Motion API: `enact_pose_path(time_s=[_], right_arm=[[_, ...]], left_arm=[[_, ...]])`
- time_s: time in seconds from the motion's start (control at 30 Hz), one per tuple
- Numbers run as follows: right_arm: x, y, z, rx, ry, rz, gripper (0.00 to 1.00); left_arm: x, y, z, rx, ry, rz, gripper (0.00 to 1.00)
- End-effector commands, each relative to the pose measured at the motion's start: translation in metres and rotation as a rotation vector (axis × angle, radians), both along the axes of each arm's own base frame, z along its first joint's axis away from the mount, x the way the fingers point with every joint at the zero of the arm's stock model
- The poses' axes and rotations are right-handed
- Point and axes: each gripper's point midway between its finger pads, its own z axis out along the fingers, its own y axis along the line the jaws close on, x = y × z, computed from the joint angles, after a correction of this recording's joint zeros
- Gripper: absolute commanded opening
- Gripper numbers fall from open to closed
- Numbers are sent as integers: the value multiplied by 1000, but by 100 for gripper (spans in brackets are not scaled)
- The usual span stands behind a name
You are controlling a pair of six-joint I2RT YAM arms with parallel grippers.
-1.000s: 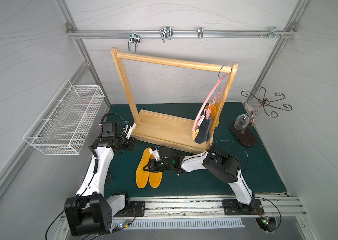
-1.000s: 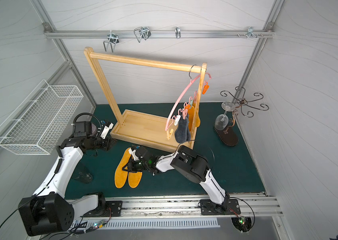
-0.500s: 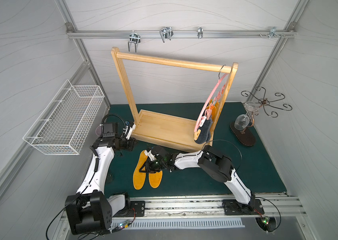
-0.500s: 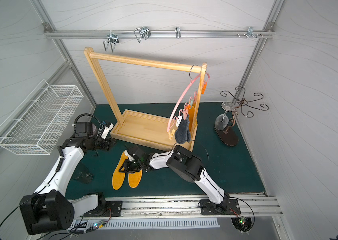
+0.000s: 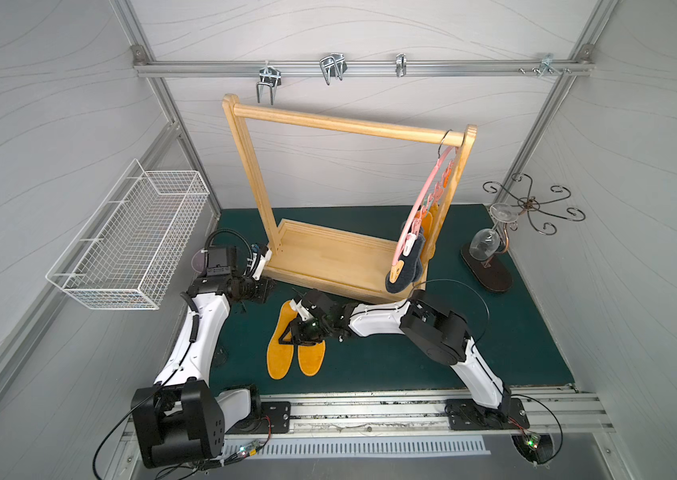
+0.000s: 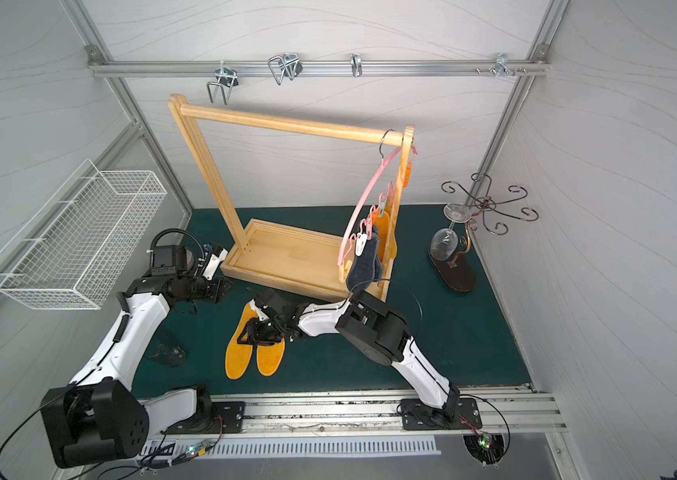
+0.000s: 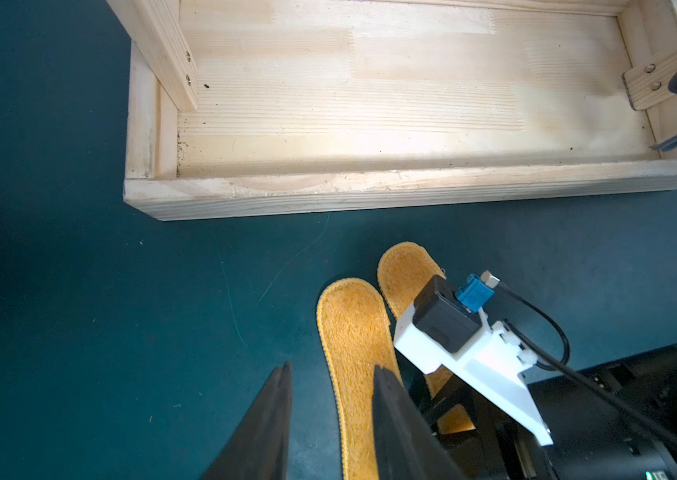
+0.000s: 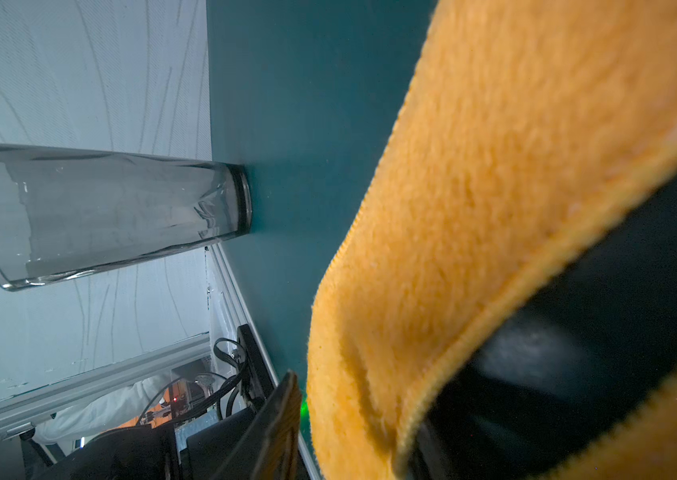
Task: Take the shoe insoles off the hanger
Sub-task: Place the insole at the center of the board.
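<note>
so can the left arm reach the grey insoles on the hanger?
Probably not easily. The left gripper sits at one end of the wooden rack, the grey insoles hang at the other, and the right arm lies across the front.

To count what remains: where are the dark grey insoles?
In both top views the dark grey insoles hang from the pink hanger, at the wooden rack's right post.

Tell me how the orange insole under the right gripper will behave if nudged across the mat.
Probably floppy: the orange insole has its edge curled up at the right gripper in the right wrist view. Likely light, being thin and flat. Its fuzzy pile should drag on the mat, so it may bunch rather than slide.
</note>
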Motion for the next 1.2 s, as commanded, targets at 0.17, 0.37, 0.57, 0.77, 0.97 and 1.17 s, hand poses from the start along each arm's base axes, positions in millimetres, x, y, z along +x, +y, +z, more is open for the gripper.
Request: enact_pose_path(time_s=[0.17, 0.37, 0.57, 0.77, 0.97, 1.17], right_arm=[[5, -16, 24, -21, -114, 5, 47], [11, -29, 33, -21, -196, -9, 47], [15, -41, 45, 5, -284, -18, 48], [19, -58, 60, 34, -420, -26, 48], [26, -84, 65, 51, -535, -51, 48], [31, -107, 71, 143, -645, -87, 48]], left_arm=[[8, 7, 0, 15, -20, 28, 38], [9, 5, -5, 2, 2, 25, 38], [8, 5, -6, 2, 6, 20, 38], [7, 6, -7, 13, 6, 22, 38], [7, 7, -7, 16, 1, 21, 38], [6, 6, -6, 16, -5, 17, 38]])
